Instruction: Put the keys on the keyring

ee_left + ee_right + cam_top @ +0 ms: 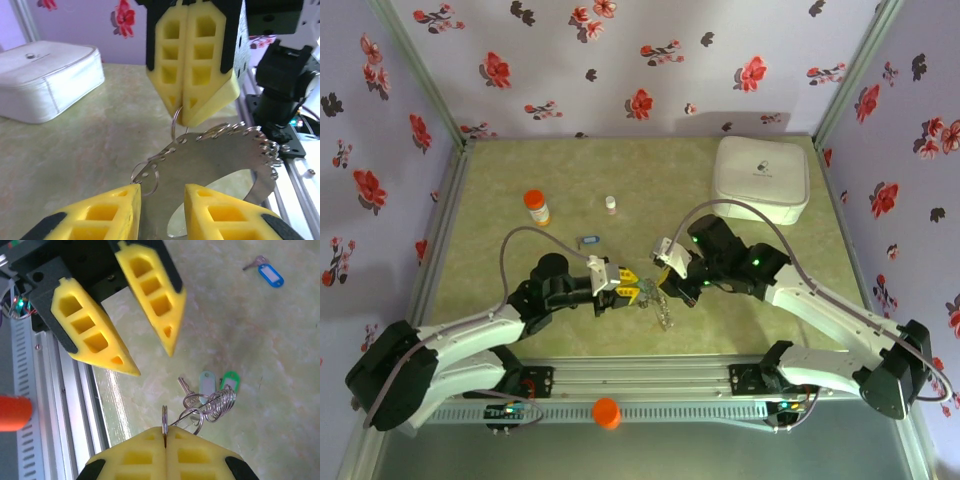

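The keyring (220, 155), a thin grey metal band with holes and small split rings along its edge, hangs between the two grippers. My right gripper (165, 432) is shut on one small ring of the keyring (220, 402). A green-tagged key (230, 380) and a pale-tagged key (206, 381) lie on the table below the keyring. My left gripper (162, 190) is open, its fingertips either side of the band's lower edge. In the top view the left gripper (630, 292) faces the right gripper (665, 278) over the keyring (665, 312). A blue key (588, 240) lies alone on the table.
A white rounded box (762, 178) stands at the back right. An orange-capped pill bottle (536, 207) and a small white bottle (611, 204) stand behind the left arm. An orange cap (606, 412) sits on the aluminium rail (650, 378) at the near edge.
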{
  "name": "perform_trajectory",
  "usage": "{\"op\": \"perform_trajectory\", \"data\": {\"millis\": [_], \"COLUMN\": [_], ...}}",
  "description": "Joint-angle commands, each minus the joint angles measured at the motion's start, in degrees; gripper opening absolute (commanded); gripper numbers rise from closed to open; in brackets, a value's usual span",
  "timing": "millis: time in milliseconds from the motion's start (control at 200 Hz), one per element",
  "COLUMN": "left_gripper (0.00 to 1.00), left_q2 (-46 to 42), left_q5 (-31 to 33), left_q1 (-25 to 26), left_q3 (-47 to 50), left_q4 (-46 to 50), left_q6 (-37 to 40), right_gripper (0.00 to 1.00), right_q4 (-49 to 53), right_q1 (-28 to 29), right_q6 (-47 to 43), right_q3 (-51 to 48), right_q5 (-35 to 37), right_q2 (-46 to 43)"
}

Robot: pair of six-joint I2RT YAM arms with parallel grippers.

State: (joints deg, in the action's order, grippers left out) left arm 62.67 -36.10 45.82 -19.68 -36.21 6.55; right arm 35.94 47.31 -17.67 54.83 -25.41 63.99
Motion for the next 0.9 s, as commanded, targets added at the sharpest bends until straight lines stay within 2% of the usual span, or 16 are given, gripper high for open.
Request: {"op": "perform_trajectory", "data": {"millis": [0, 215, 475, 590, 735, 805, 895], "left_gripper": [0.31, 0.29, 0.17, 0.14, 0.0, 0.0, 0.0], "left_q2": [1.8, 4.85, 4.81, 5.12, 5.39, 5.35, 5.27], "left_q5": [-5.9, -10.04, -10.57, -10.62, -10.75, -10.71, -10.73], "left_q1": [-0.47, -0.45, -0.56, -0.55, -0.56, -0.55, -0.64], "left_q3": [-2.53, -4.31, -4.23, -4.49, -4.31, -4.06, -3.16], "left_q4": [1.22, -0.91, -1.3, -1.41, -3.17, -4.05, -6.07], "left_q6": [1.47, 0.51, 0.77, 0.88, -0.02, -0.42, -1.11], "right_gripper": [0.0, 0.0, 0.0, 0.0, 0.0, 0.0, 0.27], "right_q4": [4.15, 5.89, 8.76, 8.57, 7.51, 5.84, -0.94], "right_q1": [1.24, 2.99, 4.73, 5.27, 5.53, 5.5, 3.34], "right_q6": [-8.88, -11.85, -12.98, -13.04, -12.26, -10.4, -5.58], "right_q3": [4.3, 8.25, 10.98, 11.33, 10.81, 10.08, 5.92], "right_q5": [0.19, 0.93, 3.57, 2.68, 1.72, 1.15, -1.39], "right_q2": [2.01, 5.66, 7.98, 8.27, 8.47, 7.65, 3.88]}}
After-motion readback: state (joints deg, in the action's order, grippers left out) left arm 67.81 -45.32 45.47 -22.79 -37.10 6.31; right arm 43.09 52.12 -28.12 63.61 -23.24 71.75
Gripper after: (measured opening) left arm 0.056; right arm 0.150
